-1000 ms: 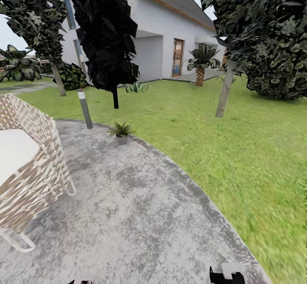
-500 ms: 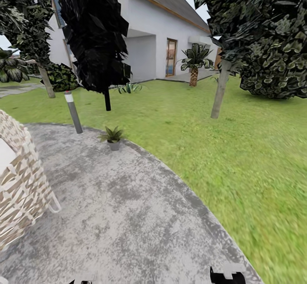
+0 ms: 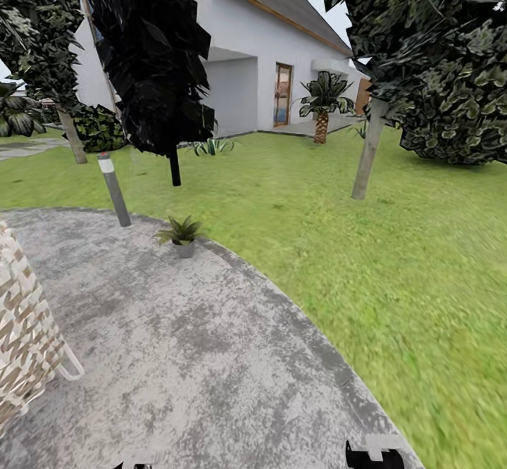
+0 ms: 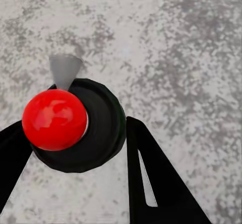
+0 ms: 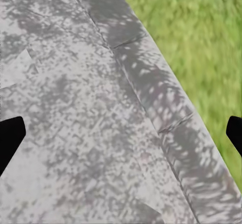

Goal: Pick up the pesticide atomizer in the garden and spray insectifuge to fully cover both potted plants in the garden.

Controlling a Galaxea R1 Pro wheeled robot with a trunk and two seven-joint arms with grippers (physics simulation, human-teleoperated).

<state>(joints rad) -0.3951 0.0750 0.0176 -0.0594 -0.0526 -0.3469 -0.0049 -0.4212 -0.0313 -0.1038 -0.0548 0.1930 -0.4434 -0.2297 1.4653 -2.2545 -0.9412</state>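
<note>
Left wrist view has the good stuff: the left gripper [image 4: 75,148] has its two black fingers [image 4: 156,178] closed in on the pesticide atomizer [image 4: 75,125], a little dark green-black bottle seen top-down, with its shiny red ball top [image 4: 54,119] poking toward the camera. One finger sits on each side of the round body, touching it as far as I can tell, so it's carried over the grey mottled paved patio [image 4: 171,47].

Right wrist view: the right gripper [image 5: 121,133] is spread wide with nothing between the tips, just patio stone and the green lawn [image 5: 196,27] past the curved edge.

Head view shows one potted plant [image 3: 181,233], a low rosette of pointed green leaves in a small grey pot, sitting at the patio rim just beside the grass. A grey bollard lamp [image 3: 113,189] stands near it, a woven wicker chair [image 3: 24,328] sits at the left, dark trees and a white house [image 3: 253,67] are behind. I can't pick out the second plant here.

Handling guess: the bottle looks tiny, light and rigid, with a smooth rounded wall that could be slippery and twist in a two-finger pinch. Holding around the mid-body below the red top seems right, keeping the nozzle free. I'd say the robot is mid-approach, plant well ahead, spraying not yet started.
</note>
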